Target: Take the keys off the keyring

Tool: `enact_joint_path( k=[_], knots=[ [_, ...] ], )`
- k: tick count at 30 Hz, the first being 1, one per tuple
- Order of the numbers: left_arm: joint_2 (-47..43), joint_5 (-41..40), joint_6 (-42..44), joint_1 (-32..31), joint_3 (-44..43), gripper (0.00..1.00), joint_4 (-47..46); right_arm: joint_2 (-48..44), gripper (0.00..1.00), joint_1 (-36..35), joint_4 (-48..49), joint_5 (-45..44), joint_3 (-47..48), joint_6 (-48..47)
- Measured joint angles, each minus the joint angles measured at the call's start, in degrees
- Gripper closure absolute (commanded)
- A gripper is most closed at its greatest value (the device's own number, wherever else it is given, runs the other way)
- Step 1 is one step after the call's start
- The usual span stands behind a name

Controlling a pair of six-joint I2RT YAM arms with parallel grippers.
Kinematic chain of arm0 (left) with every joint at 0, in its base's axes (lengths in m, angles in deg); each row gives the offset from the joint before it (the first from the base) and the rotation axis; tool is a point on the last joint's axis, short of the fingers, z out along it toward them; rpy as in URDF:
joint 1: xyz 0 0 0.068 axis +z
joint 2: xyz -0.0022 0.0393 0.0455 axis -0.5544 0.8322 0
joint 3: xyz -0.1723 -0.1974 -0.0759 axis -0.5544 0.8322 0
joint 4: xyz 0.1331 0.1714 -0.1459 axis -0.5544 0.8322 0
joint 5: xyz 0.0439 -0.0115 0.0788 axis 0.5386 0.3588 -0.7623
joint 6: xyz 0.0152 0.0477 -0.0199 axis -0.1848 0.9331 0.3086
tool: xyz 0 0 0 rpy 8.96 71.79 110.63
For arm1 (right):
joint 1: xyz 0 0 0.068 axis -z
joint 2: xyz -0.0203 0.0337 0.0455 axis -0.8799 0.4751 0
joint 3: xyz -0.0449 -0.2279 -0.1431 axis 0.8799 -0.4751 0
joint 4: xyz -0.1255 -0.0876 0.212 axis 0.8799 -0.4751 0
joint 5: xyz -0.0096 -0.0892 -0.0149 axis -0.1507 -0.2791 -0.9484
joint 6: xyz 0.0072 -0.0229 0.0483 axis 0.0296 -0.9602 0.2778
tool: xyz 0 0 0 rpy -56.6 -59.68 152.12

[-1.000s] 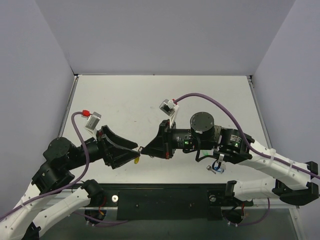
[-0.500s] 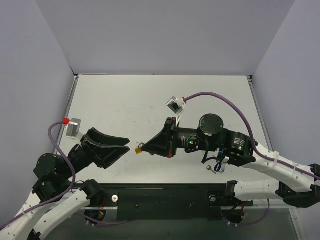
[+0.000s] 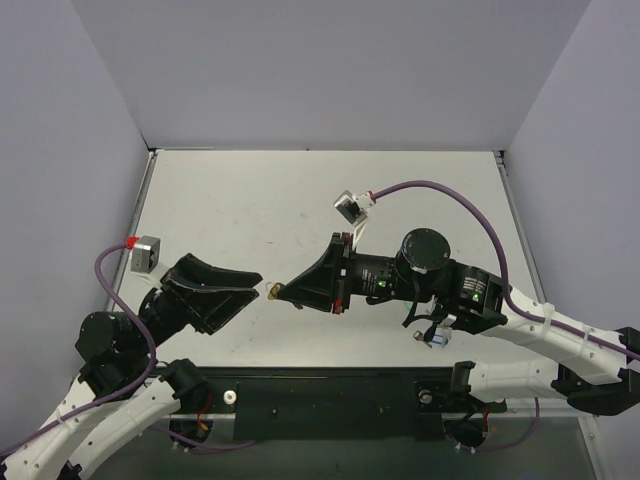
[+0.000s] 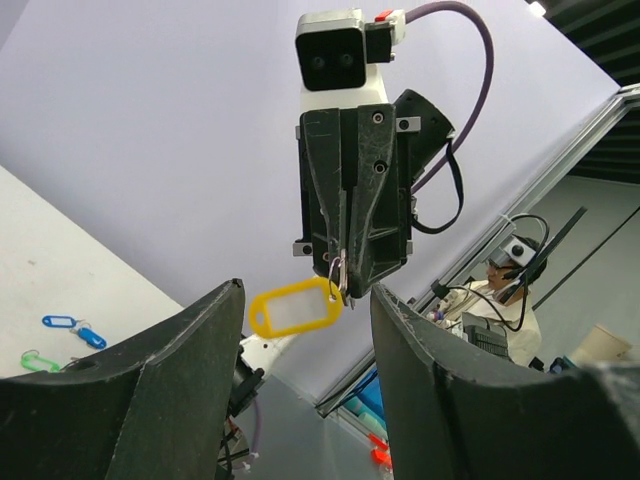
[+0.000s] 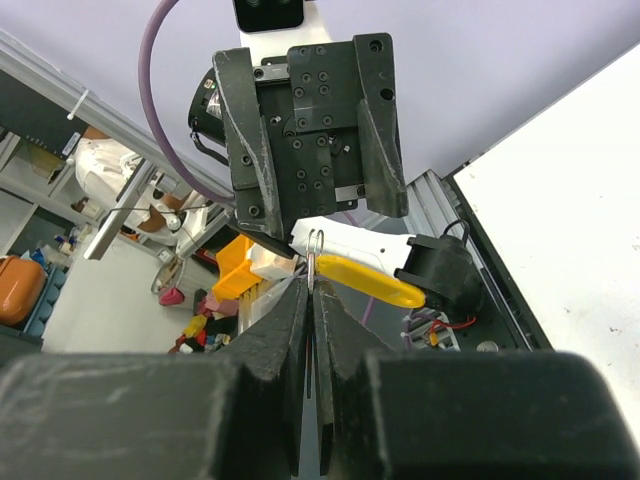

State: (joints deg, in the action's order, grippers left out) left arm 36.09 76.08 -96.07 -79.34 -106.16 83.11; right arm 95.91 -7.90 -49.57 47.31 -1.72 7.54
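Note:
My right gripper is shut on the thin silver keyring and holds it above the table. The yellow key tag hangs from the ring and sticks out sideways. It also shows in the left wrist view and as a small yellow spot in the top view. My left gripper is open and empty, facing the right gripper's tips. Its two fingers stop just short of the key tag without touching it. The keyring sits at the right gripper's tips.
A blue tag and a green tag lie on the white table. A small blue and silver item lies under the right arm near the front edge. Grey walls close in the table on three sides.
My left gripper has started to close and pulled back to the left. My right gripper kept the ring and yellow key tag and rose slightly.

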Motion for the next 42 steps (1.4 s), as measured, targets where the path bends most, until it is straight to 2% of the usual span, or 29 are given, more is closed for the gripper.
enact_joint_path(
  k=[16,42],
  knots=[
    [1.25,1.99,-2.14,0.00,1.46,0.42,-6.78,0.35,1.00,0.00,0.42,0.52,0.00,0.74],
    [2.99,3.43,-3.02,0.00,2.43,0.55,-8.37,1.53,1.00,0.00,0.44,0.94,0.00,0.76]
  ],
)
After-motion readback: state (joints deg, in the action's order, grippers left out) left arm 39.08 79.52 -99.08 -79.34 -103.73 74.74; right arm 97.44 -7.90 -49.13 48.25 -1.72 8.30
